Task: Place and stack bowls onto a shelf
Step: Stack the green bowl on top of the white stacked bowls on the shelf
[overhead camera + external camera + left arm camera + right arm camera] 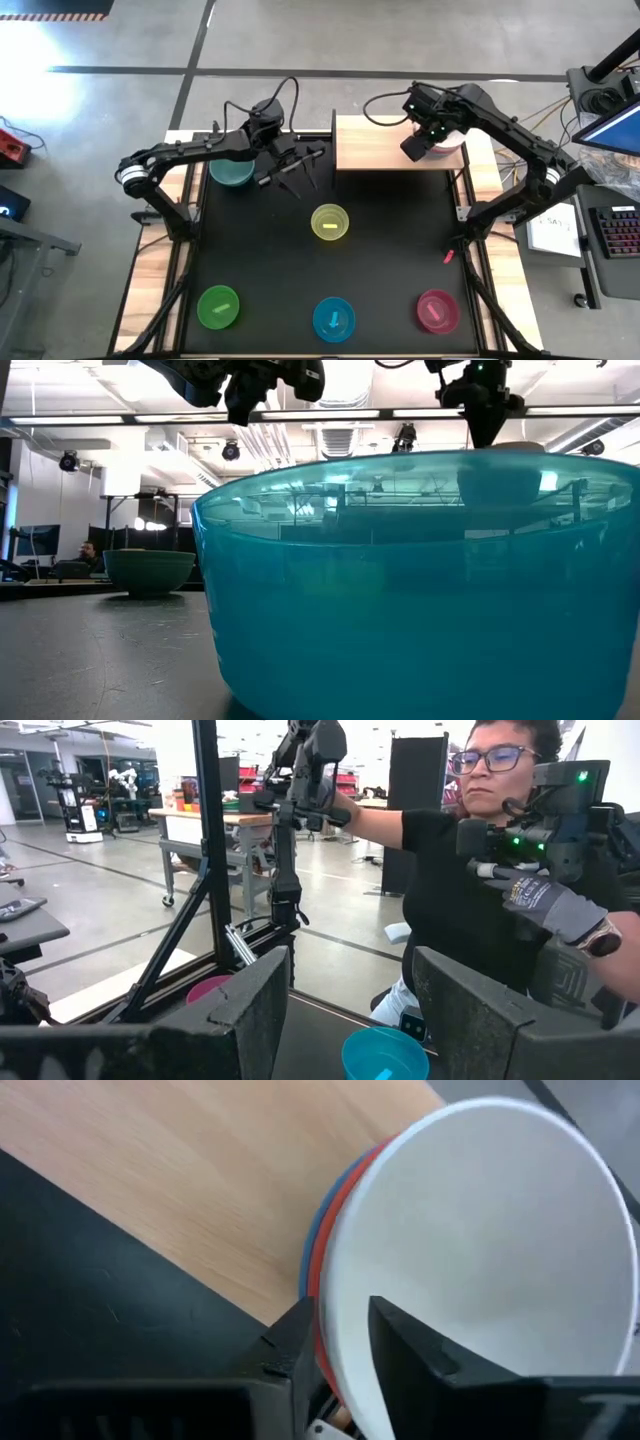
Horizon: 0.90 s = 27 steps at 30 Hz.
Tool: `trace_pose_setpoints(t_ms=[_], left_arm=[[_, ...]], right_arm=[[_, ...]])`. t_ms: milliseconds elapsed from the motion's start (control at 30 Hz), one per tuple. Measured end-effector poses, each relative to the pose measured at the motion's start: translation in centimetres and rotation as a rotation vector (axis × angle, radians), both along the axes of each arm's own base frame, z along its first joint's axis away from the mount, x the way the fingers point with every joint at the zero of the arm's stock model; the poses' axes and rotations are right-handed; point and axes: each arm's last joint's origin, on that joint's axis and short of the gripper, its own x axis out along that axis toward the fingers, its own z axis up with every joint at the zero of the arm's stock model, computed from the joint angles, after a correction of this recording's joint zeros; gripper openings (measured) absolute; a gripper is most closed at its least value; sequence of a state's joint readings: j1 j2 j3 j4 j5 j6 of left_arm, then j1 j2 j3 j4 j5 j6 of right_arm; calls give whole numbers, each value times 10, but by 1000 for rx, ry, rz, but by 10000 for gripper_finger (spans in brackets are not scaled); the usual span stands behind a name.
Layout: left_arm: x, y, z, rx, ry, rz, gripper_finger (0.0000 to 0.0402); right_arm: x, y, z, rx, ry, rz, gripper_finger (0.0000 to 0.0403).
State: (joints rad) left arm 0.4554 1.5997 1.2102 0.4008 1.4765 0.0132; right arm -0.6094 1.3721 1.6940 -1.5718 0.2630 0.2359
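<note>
The right gripper [335,1342], upper right of the high view, straddles the white bowl's [490,1230] rim, fingers loosening. That bowl is nested in red and blue ones on the shelf [375,145]. I judge a release under way; next, withdraw. The left gripper [297,172] hangs open near the teal bowl [232,172].

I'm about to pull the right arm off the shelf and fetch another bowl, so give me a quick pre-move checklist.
1. Round white plastic bowl nested in red bowl and pale blue bowl on pale wooden shelf: ok.
2. Right gripper clear of white rim: not ok, open jaws straddle it.
3. Left gripper open, empty: ok.
4. Teal plastic bowl upright by left gripper: ok.
5. Person beyond table clear of arms: ok.
</note>
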Motion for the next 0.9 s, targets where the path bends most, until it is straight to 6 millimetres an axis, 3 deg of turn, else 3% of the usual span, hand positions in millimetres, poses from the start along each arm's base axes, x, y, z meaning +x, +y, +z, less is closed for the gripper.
trace_pose_setpoints(t_ms=[333, 600, 900], left_arm=[[-1, 3, -1, -6, 11, 10, 197], [-9, 15, -2, -93, 159, -20, 197], [-12, 20, -9, -175, 296, -22, 197]], right_arm=[[-8, 9, 28, -87, -140, 9, 100], [23, 34, 33, 30, -368, 221, 87], [59, 81, 25, 59, -392, 478, 75]])
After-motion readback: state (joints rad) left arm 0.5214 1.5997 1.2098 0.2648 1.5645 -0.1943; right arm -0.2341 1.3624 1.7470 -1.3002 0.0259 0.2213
